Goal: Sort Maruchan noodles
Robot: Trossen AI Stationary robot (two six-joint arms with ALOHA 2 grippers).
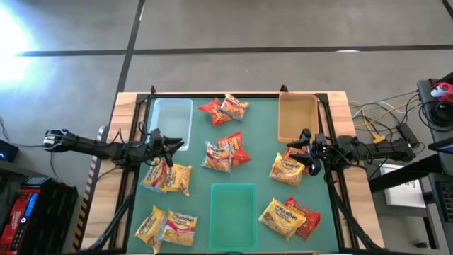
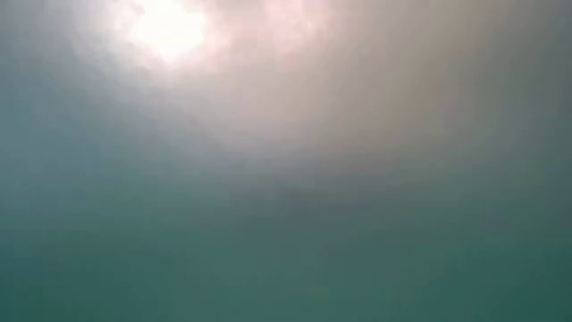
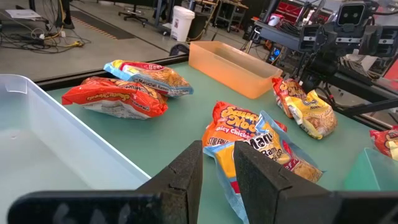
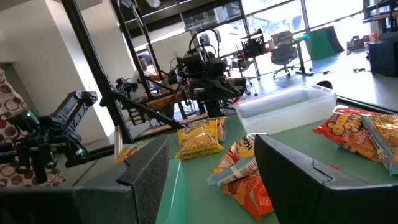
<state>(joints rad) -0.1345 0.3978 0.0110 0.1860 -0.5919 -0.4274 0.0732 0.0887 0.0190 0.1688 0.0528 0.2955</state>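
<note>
Clutter on all sides of the work: clear plastic tray (image 1: 173,117) at the far left of the green desk (image 1: 262,134), tan tray (image 1: 297,117) at the far right, green tray (image 1: 233,205) at the near middle, all rectangular with low walls and nothing inside. Black frame rails along the desk edges; cables and gear on the floor to the right.

Maruchan noodles (image 1: 226,150) strewn between the trays in loose heaps: flat, square, crinkly, glossy packets. Red and orange-and-white pair (image 1: 225,108) between the two far trays; mixed pile at the centre; yellow packets (image 1: 168,176) at the left, more (image 1: 166,227) at the near left corner; yellow ones (image 1: 289,168) below the tan tray; yellow with red (image 1: 289,216) at the near right.

Left claw (image 1: 170,145) just beside the clear tray's near end, above the left yellow packets: dark blocky fingers (image 3: 180,180) only slightly apart, gripping nothing. Right claw (image 1: 306,152) near the tan tray's near end, beside the right yellow packets: about half open, empty.

Low view: only haze.
</note>
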